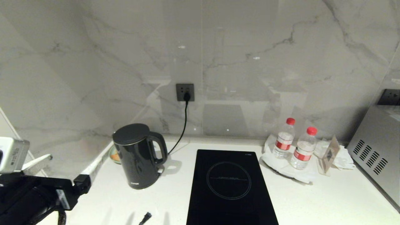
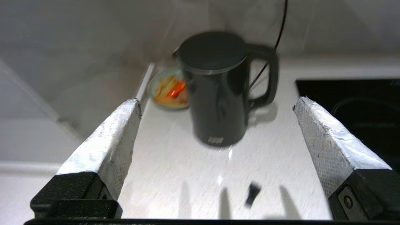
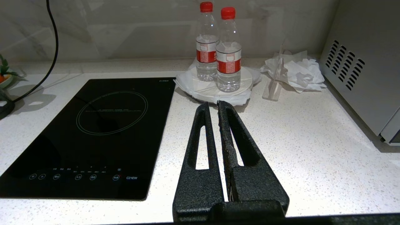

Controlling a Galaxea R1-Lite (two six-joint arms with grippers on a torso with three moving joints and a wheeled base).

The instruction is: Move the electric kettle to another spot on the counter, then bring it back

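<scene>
The electric kettle (image 1: pixel 137 162), tall, glossy black with a flat lid, stands upright at the back left of the white counter (image 1: pixel 312 200), its loop handle turned toward the hob. My left gripper (image 2: pixel 217 100) is open, with its white padded fingers (image 2: pixel 115 134) spread wide. It hovers over the counter's front left, well short of the kettle (image 2: pixel 218 103), and holds nothing. In the head view only the left arm (image 1: pixel 47 193) shows, at the bottom left corner. My right gripper (image 3: pixel 213 104) is shut and empty, low over the counter (image 3: pixel 297 140) right of the hob.
A black induction hob (image 1: pixel 229 187) lies mid-counter. A small dish of food (image 1: pixel 115 155) sits behind the kettle by the wall. A cord (image 1: pixel 182 128) runs to the wall socket (image 1: pixel 185 92). Two water bottles (image 1: pixel 293 143) and a metal appliance (image 1: pixel 378 150) stand right. A small black piece (image 1: pixel 145 216) lies near the front edge.
</scene>
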